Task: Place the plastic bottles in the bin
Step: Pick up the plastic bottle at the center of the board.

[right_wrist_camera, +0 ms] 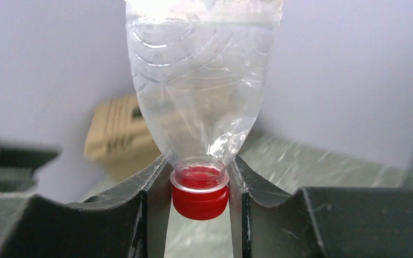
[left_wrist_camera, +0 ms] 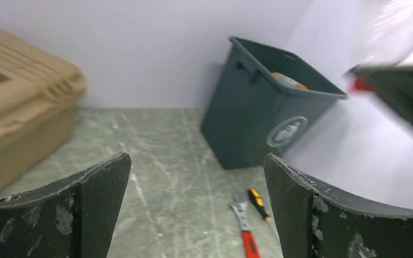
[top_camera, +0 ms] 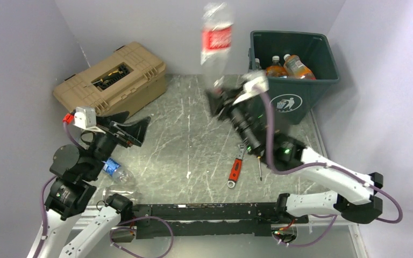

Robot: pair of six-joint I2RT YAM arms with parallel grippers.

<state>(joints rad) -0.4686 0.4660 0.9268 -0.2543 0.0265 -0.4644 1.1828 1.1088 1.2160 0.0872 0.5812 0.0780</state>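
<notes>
One clear crinkled bottle [right_wrist_camera: 201, 97], red cap [right_wrist_camera: 200, 201] | right fingers [right_wrist_camera: 118, 215] clamped on it | left fingers [left_wrist_camera: 70, 209] apart

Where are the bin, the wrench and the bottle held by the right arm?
bin [top_camera: 311, 95], top view, on its front wall, right of the white symbol.
wrench [top_camera: 235, 170], top view, on its red handle.
bottle [right_wrist_camera: 204, 107], right wrist view, on its clear crushed body above the red cap.
</notes>
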